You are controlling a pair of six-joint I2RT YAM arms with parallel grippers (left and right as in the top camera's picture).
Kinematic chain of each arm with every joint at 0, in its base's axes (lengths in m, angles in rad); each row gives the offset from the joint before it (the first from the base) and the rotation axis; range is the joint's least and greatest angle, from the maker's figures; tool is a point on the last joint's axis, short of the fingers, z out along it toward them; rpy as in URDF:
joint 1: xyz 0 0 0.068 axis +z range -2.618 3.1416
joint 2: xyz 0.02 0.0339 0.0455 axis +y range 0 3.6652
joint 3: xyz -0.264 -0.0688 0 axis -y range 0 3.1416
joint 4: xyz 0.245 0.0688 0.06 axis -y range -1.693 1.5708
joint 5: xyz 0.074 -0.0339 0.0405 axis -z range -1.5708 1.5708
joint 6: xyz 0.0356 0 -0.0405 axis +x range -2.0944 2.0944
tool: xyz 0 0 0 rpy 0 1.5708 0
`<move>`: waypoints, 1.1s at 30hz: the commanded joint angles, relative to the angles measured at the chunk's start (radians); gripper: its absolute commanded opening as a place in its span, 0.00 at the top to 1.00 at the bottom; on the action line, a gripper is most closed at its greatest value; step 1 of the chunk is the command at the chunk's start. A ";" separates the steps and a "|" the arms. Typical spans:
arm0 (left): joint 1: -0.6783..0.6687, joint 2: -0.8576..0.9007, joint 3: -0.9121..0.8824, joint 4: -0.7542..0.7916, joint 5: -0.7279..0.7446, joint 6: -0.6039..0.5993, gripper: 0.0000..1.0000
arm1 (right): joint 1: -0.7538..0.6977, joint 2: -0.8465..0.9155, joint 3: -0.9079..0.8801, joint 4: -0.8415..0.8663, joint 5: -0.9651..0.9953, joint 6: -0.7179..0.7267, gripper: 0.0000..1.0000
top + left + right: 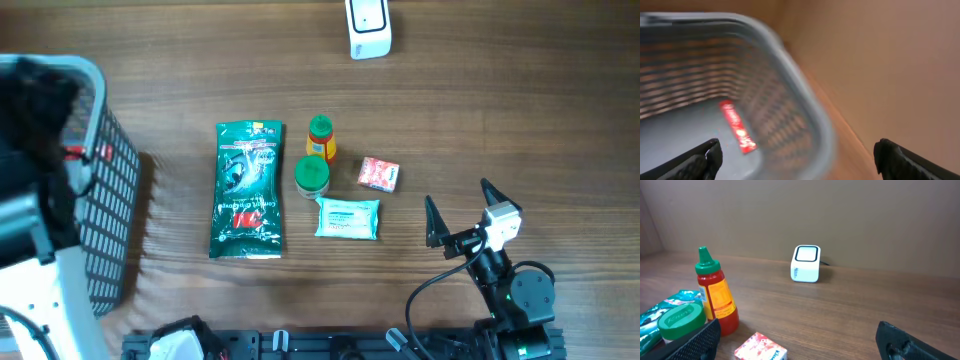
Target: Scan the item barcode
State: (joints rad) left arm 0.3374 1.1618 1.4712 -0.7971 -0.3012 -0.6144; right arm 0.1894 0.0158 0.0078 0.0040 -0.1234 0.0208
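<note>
Scanner: the white scanner stands at the counter's 12 o'clock edge, well apart from the goods. In the right wrist view its dark-framed window faces up.

Goods, centre of counter: five items in a loose cluster.
- Green bag: lies flat at the 9 o'clock side of the cluster.
- Sauce bottle: red with a green cap, at the 12 o'clock side. It stands upright in the right wrist view.
- Green-lidded jar: close at the bottle's 6 o'clock.
- Tissue pack: lies flat just at the jar's 5 o'clock.
- Small red box: near the jar's 3 o'clock, apart from it.

Basket: the grey mesh basket sits at the counter's 9 o'clock edge.

Red packet: the red packet lies on the basket floor, blurred in the left wrist view.

Left tool: the left tool hangs above the basket rim. Its jaws are spread wide with nothing between them.

Right tool: the right tool is at the counter's 4 o'clock, near the small red box. Its jaws gape fully and are empty, and it points toward 12 o'clock.
</note>
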 commanded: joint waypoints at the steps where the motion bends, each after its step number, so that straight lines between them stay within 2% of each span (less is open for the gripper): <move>1: 0.133 0.042 0.006 -0.056 -0.018 -0.160 0.00 | 0.004 -0.002 -0.002 0.003 -0.007 -0.002 0.00; 6: 0.204 0.165 0.002 -0.164 -0.018 -0.161 0.00 | 0.004 -0.002 -0.002 0.003 -0.007 -0.002 0.01; 14: 0.229 0.450 -0.034 -0.153 0.000 -0.206 0.00 | 0.004 -0.002 -0.002 0.003 -0.007 -0.002 0.00; 23: 0.229 0.703 -0.034 -0.032 0.021 -0.201 0.06 | 0.004 -0.002 -0.002 0.003 -0.007 -0.001 0.00; 29: 0.229 0.839 -0.034 0.071 0.024 -0.201 0.00 | 0.004 -0.002 -0.002 0.003 -0.007 -0.002 0.00; 33: 0.229 0.899 -0.034 0.139 0.036 -0.201 0.00 | 0.004 -0.002 -0.002 0.003 -0.007 -0.002 0.00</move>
State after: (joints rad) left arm 0.5594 2.0113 1.4445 -0.6933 -0.2787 -0.8066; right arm 0.1894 0.0158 0.0078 0.0040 -0.1234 0.0208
